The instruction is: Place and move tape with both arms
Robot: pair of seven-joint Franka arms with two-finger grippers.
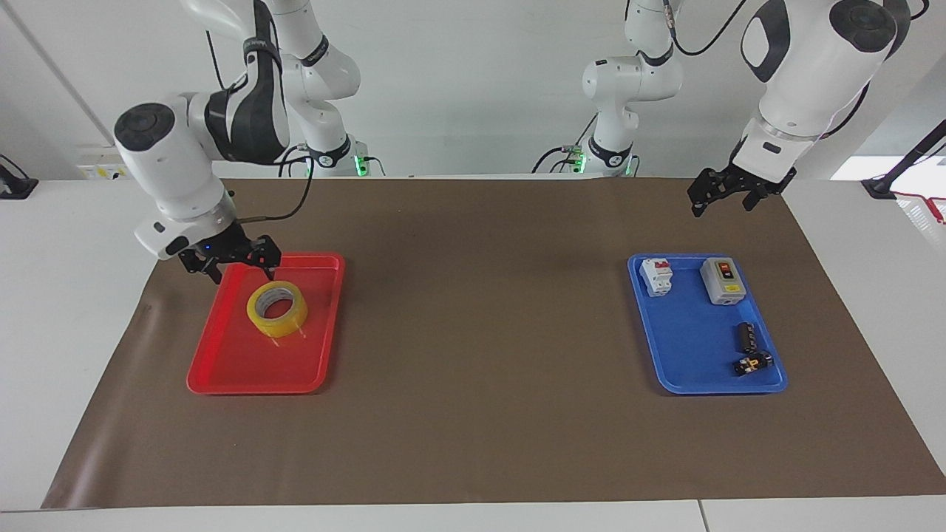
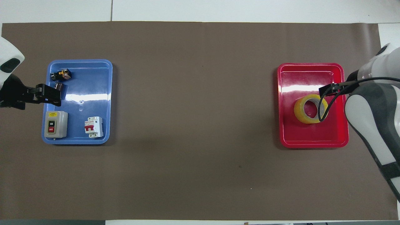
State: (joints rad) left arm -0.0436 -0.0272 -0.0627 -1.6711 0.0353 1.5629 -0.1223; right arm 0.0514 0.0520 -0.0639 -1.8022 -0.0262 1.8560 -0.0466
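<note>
We see the tape (image 1: 277, 308) lying flat in the red tray (image 1: 244, 369). The right gripper (image 1: 235, 260) hangs released above it, touching nothing. The left gripper (image 1: 723, 193) waits released over the mat near the blue tray (image 1: 687, 369).

The tape (image 1: 277, 308) was translucent yellow with a pale grey core, lying in a glossy red tray (image 1: 244, 369). A blue tray (image 1: 691, 373) held a white breaker (image 1: 655, 276) with red levers and a grey switch box (image 1: 723, 280). Brown paper (image 1: 480, 332) covered the white counter (image 1: 59, 310).
</note>
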